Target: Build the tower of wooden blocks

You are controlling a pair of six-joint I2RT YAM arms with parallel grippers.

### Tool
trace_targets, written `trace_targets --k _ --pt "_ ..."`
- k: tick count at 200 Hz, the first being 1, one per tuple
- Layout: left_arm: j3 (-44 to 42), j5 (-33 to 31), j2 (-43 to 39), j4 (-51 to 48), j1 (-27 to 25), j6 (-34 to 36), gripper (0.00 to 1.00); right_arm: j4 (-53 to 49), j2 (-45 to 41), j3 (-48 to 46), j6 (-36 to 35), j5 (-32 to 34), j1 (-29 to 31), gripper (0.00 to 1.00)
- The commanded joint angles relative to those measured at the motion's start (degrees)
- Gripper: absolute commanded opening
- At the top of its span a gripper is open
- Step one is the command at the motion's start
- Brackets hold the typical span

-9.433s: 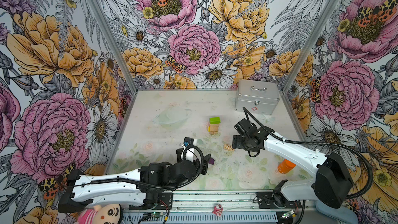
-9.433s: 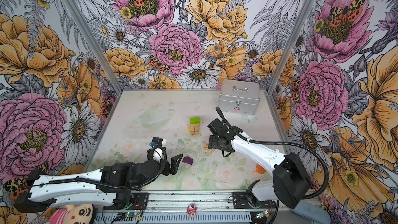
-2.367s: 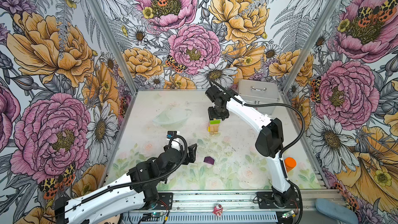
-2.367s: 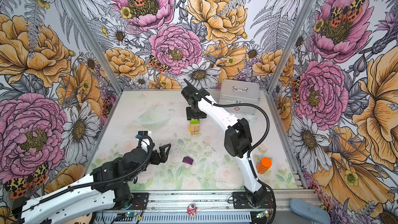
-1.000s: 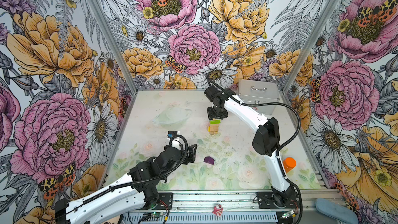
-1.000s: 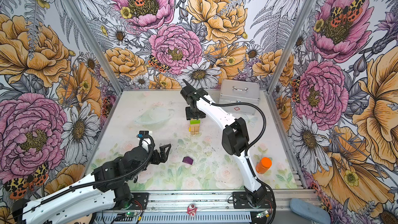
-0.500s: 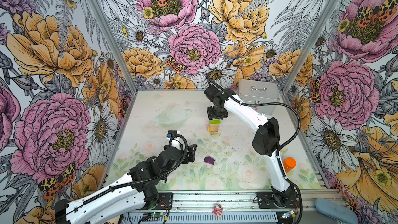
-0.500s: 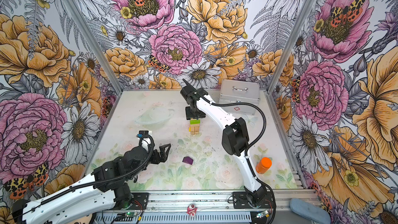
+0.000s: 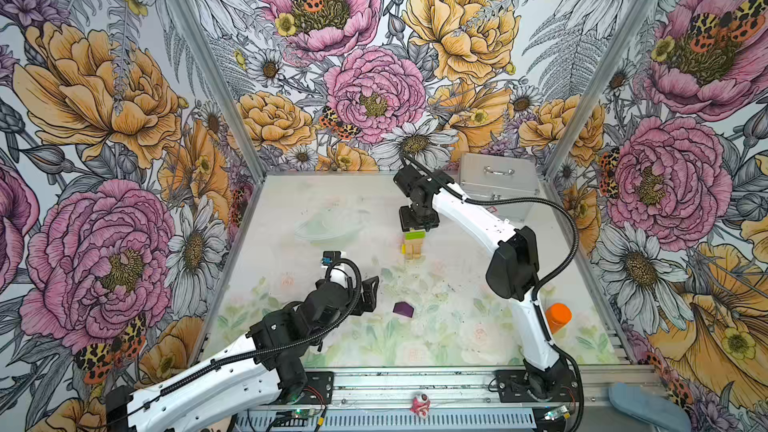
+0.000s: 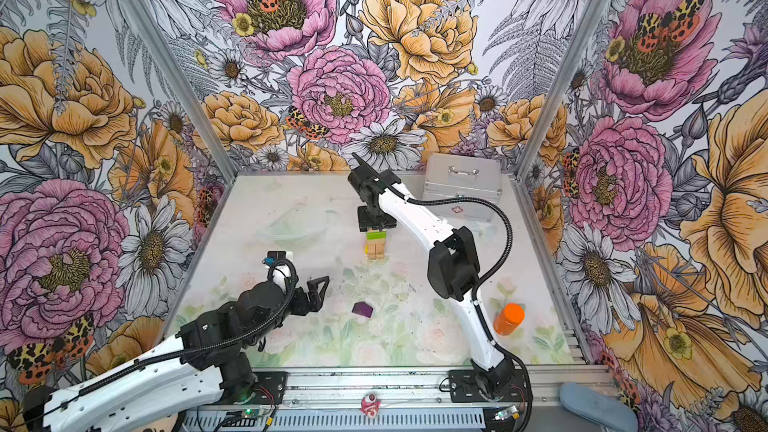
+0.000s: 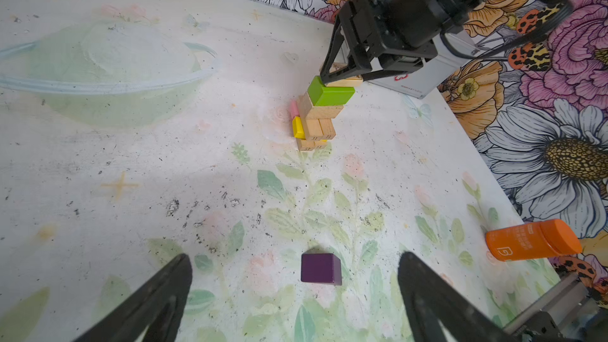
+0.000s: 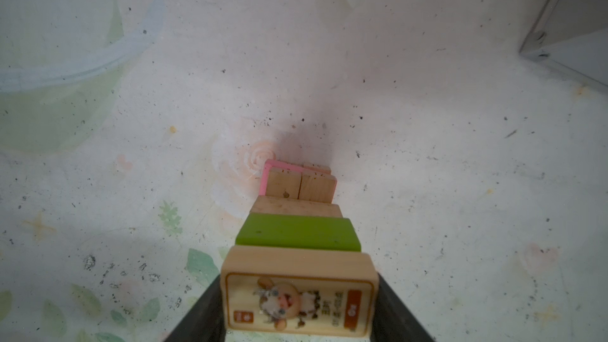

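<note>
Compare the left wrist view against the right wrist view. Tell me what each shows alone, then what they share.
Left wrist only: the purple block loose on the table, the orange bottle, the yellow block in the tower. Right wrist only: the cartoon print on the tan block clamped in the right gripper. Both: that tan block above the green block, the pink block, the clear bowl, the silver case.

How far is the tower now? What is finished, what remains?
Done: the tower has tan, yellow and pink layers, green block on top. In hand: the right tool holds a tan picture block over it. To do: the purple block lies loose before the open left tool.
</note>
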Motion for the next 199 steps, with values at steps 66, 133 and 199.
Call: trace_targets --k 66,133,199 --pt "-1.3 1.6 -0.7 1.5 0.9 1.0 0.99 -0.6 1.7 2.2 -0.4 -0.1 -0.1 0.72" --pt "-0.8 1.5 -1.2 1.1 1.1 1.4 0.99 -2.3 -0.3 5.0 -0.7 1.5 -0.3 0.77" --pt "-0.7 2.7 -4.4 0.9 0.9 0.2 0.99 -6.0 -8.7 6.1 -0.6 5.8 0.1 0.78"
